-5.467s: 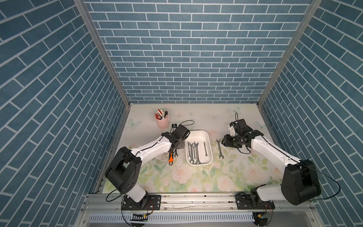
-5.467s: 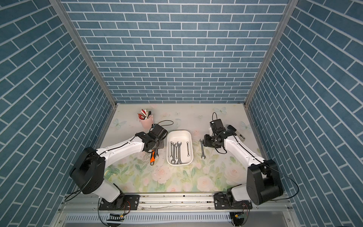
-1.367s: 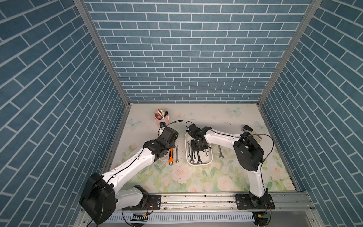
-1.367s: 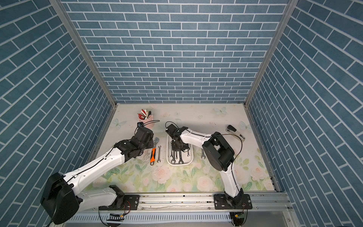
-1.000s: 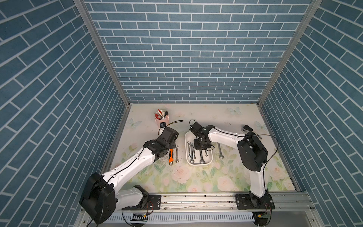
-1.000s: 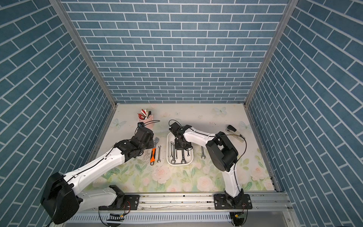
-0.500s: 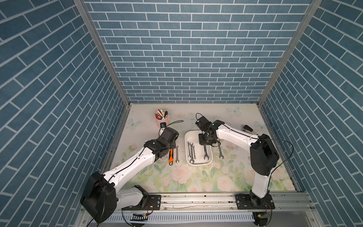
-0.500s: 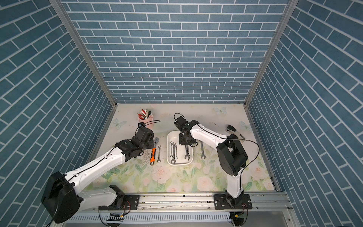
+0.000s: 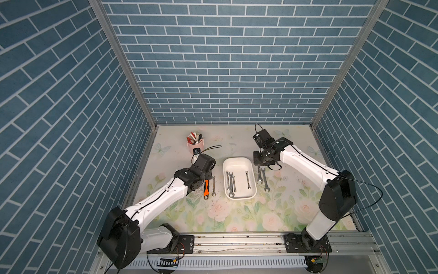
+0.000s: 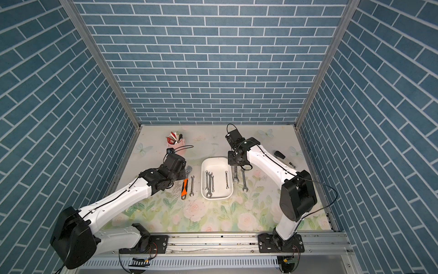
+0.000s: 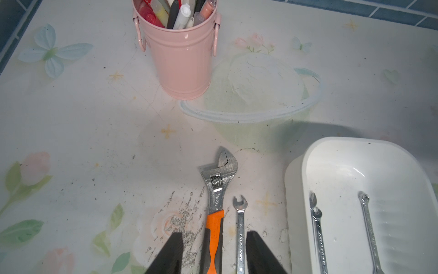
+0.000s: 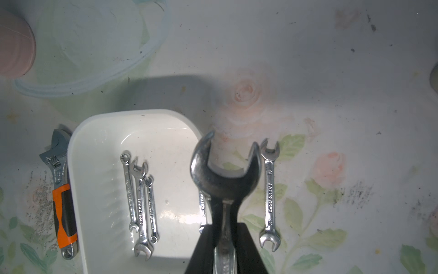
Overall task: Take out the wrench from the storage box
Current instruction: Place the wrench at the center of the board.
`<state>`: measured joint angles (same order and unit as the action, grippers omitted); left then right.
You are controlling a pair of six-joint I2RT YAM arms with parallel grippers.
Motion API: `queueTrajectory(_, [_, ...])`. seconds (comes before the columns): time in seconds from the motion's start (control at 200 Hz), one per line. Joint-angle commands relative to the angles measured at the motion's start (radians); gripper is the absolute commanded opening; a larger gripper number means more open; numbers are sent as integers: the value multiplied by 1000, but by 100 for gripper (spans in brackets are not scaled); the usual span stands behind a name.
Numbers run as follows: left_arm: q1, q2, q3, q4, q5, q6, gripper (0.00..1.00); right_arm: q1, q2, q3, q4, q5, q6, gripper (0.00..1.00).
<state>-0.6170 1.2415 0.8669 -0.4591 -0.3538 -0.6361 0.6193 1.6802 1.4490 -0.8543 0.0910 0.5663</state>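
- The right gripper clamps a large open-end wrench by its shank, holding it just right of the storage box, centre frame in a top view.
- 4 smaller wrenches lie inside the box; 1 spanner rests on the floral mat beside it.
- The left gripper, jaws apart and empty, hovers over an orange-handled adjustable wrench.
- Placement looks the step in hand: next, lower onto clear mat and release.

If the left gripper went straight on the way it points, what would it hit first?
Probably the orange-handled adjustable wrench, seen between the open left gripper's fingers, a small open-end wrench beside it. Their height above the mat is unclear; the pink cup stands farther on.
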Motion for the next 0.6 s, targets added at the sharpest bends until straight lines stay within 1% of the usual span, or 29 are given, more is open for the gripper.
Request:
queueTrajectory(0.0, [7, 16, 33, -23, 5, -4, 49, -38, -47, -62, -4, 6, -68, 10])
queueTrajectory(0.15, [8, 26, 38, -23, 10, -5, 49, -93, -62, -159, 63, -4, -133, 10])
queueTrajectory(0.37, [8, 55, 71, -30, 13, -6, 49, -169, -17, -264, 153, -8, -199, 9])
queueTrajectory(0.595, [8, 96, 92, -29, 28, -15, 49, -215, 45, -307, 215, -28, -252, 8])
